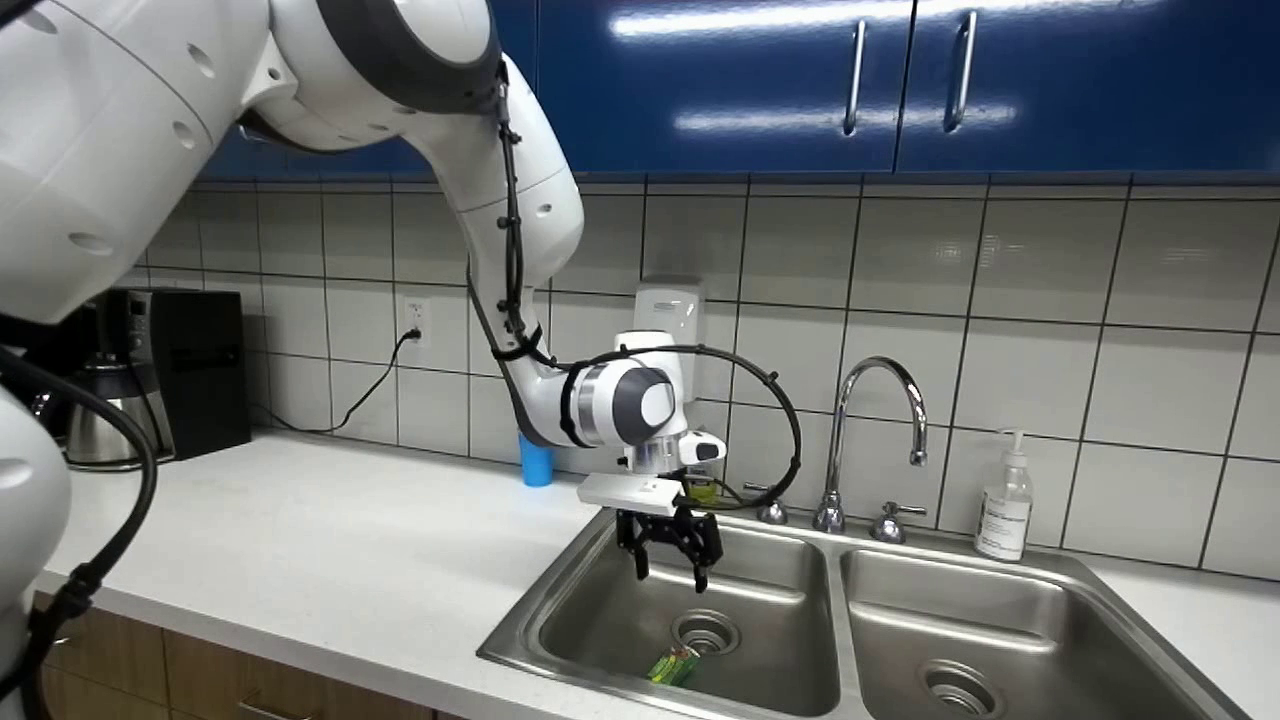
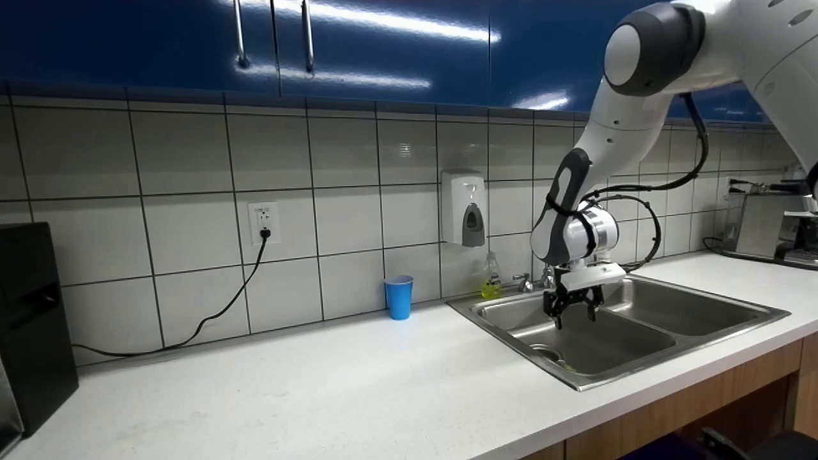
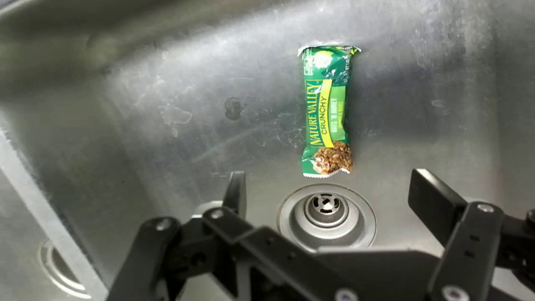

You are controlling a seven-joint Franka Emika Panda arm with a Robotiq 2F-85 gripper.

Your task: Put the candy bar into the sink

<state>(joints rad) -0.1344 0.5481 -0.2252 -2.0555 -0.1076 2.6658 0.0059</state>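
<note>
Arm (image 1: pixel 545 175) is arching over sink (image 1: pixel 543 605) | gripper (image 1: pixel 671 580) is pointing downward, jaws standing wide apart | candy bar (image 2: pixel 566 366) in sink is lying partly hidden in an exterior view

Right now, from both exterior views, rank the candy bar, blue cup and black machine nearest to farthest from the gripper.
1. Candy bar: in the basin below the gripper.
2. Blue cup: on the counter by the wall.
3. Black machine: farther along that counter.

Counter (image 2: pixel 307 390), back edge: blue cup (image 2: pixel 399 299), upright. Left along it: black machine (image 1: pixel 207 370). Black cord (image 2: pixel 223 311) to outlet (image 2: pixel 256 214). White dispenser (image 2: pixel 461 201) on tiles (image 2: pixel 348 217) above.
</note>
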